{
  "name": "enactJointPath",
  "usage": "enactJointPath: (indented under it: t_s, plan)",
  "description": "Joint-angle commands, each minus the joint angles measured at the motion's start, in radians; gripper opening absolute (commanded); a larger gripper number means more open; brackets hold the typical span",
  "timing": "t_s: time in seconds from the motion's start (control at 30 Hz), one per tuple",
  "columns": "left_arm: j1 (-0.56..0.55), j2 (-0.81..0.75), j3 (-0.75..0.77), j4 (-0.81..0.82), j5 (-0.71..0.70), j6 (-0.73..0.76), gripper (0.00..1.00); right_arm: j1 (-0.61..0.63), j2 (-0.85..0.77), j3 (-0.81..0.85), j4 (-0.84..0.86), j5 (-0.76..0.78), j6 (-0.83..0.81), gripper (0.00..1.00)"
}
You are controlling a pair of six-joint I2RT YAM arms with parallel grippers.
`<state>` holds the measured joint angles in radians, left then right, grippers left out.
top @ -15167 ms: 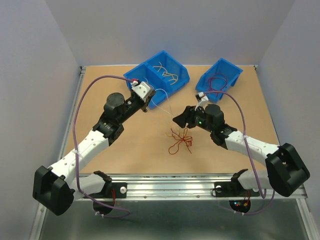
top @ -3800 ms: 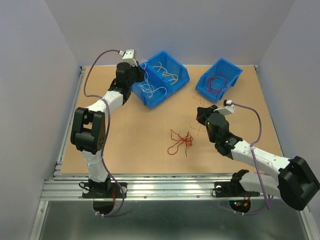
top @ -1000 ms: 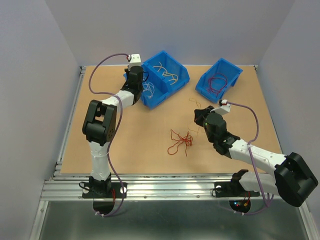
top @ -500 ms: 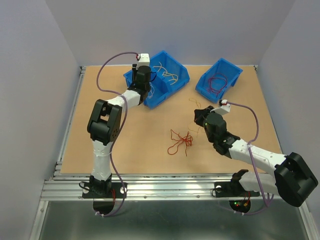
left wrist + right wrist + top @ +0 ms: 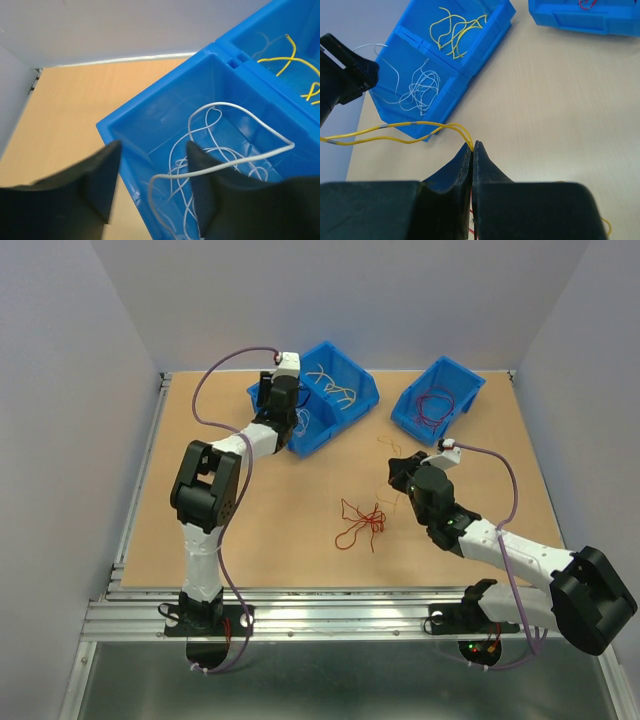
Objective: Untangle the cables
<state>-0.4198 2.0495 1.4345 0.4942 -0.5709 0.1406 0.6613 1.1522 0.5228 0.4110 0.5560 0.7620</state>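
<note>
1. While a red tangle (image 5: 360, 523) of cables is lying loose mid-table (image 5: 260, 520), apart from both arms, one yellow wire (image 5: 461, 133) is being gripped at the tips of the right gripper (image 5: 473, 145).
2. Right gripper jaws are pressing fully together on that yellow wire, which is trailing off to the left in two strands above the tabletop.
3. White wires (image 5: 220, 103) are sitting in the near compartment of the double blue bin (image 5: 370, 392). One long white loop is arching up over the pile.
4. Left gripper (image 5: 152, 150) is hovering over that white compartment with its jaws parted about halfway and nothing clamped between them.
5. A white strand is crossing in front of one of the left fingers (image 5: 200, 190); whether it is touching the finger is unclear.
6. More yellow wires (image 5: 335, 385) are lying in the far compartment of the same bin.
7. Red wires (image 5: 432, 403) are lying in the small blue bin (image 5: 462, 375) at the far right, well apart from the red tangle.
</note>
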Motion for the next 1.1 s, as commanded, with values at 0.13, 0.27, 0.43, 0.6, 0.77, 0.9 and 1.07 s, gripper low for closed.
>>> enactJointPath:
  t_s: [0.13,0.27,0.43,0.6,0.77,0.9,1.07]
  plan:
    - [-0.043,-0.081,0.011,0.021,-0.052,0.151,0.84,-0.003,-0.011,0.039,0.028,-0.022,-0.030,0.00]
    - [-0.047,-0.121,-0.017,0.015,0.000,0.175,0.84,-0.003,-0.014,0.037,0.028,-0.022,-0.032,0.00]
    - [-0.048,-0.166,-0.016,-0.113,0.150,0.290,0.83,-0.003,-0.020,0.036,0.026,-0.027,-0.035,0.01]
    - [-0.047,-0.126,0.143,-0.426,0.241,0.266,0.83,-0.003,-0.023,0.036,0.026,-0.027,-0.036,0.01]
    - [-0.045,-0.048,0.291,-0.707,0.350,0.226,0.82,-0.003,-0.031,0.031,0.023,-0.024,-0.038,0.01]
    - [-0.036,-0.075,0.238,-0.743,0.325,0.254,0.81,-0.002,-0.037,0.029,0.023,-0.025,-0.038,0.01]
    - [-0.017,-0.118,0.169,-0.720,0.328,0.257,0.81,-0.003,-0.028,0.032,0.025,-0.031,-0.036,0.01]
